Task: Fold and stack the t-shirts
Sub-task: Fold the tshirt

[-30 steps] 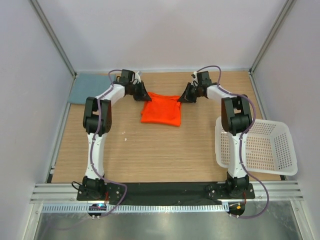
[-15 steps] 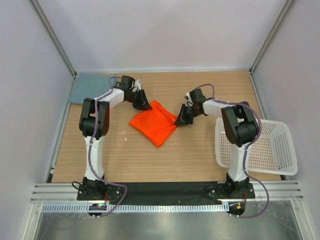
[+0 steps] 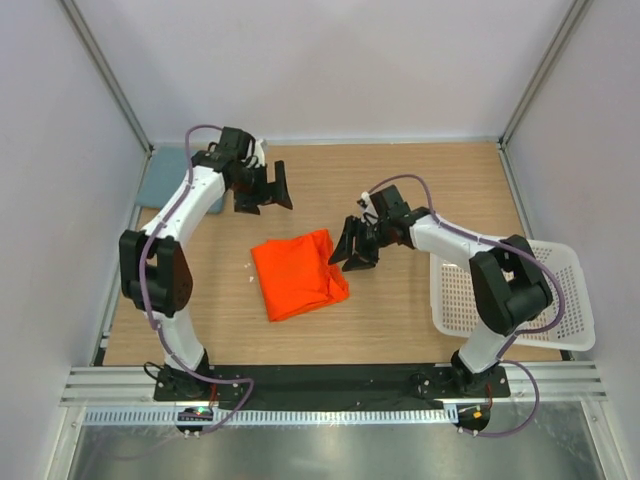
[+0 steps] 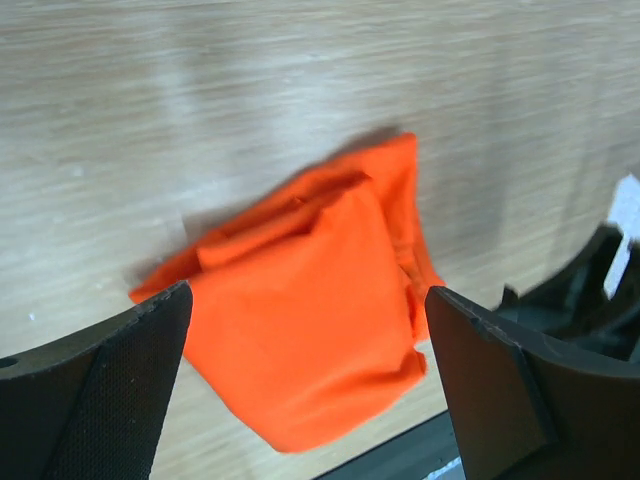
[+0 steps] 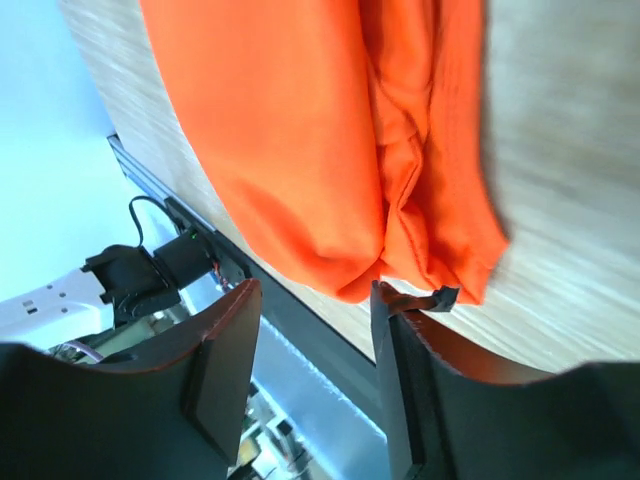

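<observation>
The orange t-shirt (image 3: 298, 274) lies folded on the wooden table (image 3: 400, 320), a little left of centre. My left gripper (image 3: 265, 190) hangs open behind it, clear of the cloth. In the left wrist view the orange t-shirt (image 4: 310, 320) shows below and between the wide-apart fingers of the left gripper (image 4: 308, 300). My right gripper (image 3: 350, 250) stands open at the shirt's right edge. In the right wrist view the orange t-shirt (image 5: 300, 130) lies just beyond the right gripper (image 5: 314, 300), nothing between its fingers. The grey-blue t-shirt (image 3: 163, 178) lies at the back left corner, partly behind the left arm.
A white perforated basket (image 3: 530, 295) stands at the table's right edge, beside the right arm. Grey walls and metal posts close in the table on three sides. A black strip and a metal rail (image 3: 330, 385) run along the near edge.
Both grippers have opened and let go of the orange t-shirt. The shirt swung from the back toward the near left and now lies on the table. The left gripper pulled back.
</observation>
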Available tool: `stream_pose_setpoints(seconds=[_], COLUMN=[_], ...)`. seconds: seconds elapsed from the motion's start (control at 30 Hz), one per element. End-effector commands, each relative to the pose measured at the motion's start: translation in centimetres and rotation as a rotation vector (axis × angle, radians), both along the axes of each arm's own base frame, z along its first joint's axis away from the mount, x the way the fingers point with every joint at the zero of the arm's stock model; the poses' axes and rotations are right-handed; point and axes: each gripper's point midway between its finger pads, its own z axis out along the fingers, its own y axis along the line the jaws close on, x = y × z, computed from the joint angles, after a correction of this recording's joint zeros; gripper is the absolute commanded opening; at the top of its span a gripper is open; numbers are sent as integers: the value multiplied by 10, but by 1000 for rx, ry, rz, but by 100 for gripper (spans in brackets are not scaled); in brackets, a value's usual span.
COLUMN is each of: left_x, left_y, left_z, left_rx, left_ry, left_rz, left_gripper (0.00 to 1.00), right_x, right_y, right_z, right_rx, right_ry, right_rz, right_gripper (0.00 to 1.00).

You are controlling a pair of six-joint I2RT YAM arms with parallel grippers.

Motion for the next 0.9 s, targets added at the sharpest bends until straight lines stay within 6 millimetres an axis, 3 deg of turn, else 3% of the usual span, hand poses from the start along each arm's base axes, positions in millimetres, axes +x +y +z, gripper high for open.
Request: stream_pose_setpoints(seconds=[0.0, 0.1, 0.2, 0.23, 0.27, 0.37, 0.4, 0.43, 0.47, 0.53, 0.57, 0.6, 0.67, 0.7, 0.73, 0.77, 0.87], left_x=[-45, -72, -84, -84, -80, -84, -84, -85, -89, -86, -89, -87, -84, -96, -94, -100, -101], left_y=[-18, -49, -55, -52, -30, -30, -34, -34, -29, -40, -44, -49, -59, -55, -51, -65, -82], left_z=[26, 28, 21, 25, 26, 54, 59, 78, 63, 75, 66, 67, 61, 50, 42, 31, 28], left_rx=[50, 44, 69, 112, 256, 359, 324, 258, 247, 62, 22, -6, 34, 118, 195, 238, 279], left_ry=[21, 28, 40, 10, -49, -201, -219, -276, -252, -247, -224, -224, -177, -115, -111, -92, -83], left_rz=[-36, -42, 49, 76, 142, 145, 144, 176, 226, 259, 244, 251, 229, 218, 240, 213, 270], left_gripper=[100, 100, 100, 100, 100, 100, 100, 100, 100, 100, 100, 85, 72, 69, 68, 68, 55], right_x=[16, 34, 42, 42, 43, 38, 36, 34, 32, 29, 28, 28, 27, 28, 28, 29, 31], right_y=[-23, -41, -54, -56, -57, -65, -68, -71, -72, -74, -76, -76, -77, -77, -78, -78, -81], right_z=[17, 19, 20, 19, 21, 22, 22, 21, 22, 25, 26, 25, 23, 23, 22, 21, 18], right_rx=[-50, -91, -134, -144, -152, -191, -204, -215, -221, -221, -221, -219, -224, -223, -223, -223, -227], right_ry=[-83, -128, -144, -143, -156, -178, -175, -179, -183, -192, -191, -189, -185, -188, -185, -185, -184], right_rz=[34, 29, 36, 42, 45, 50, 52, 59, 57, 58, 57, 58, 66, 64, 63, 66, 64], right_gripper=[55, 57, 57, 57, 57, 58, 58, 58, 58, 58, 58, 58, 59, 59, 59, 59, 59])
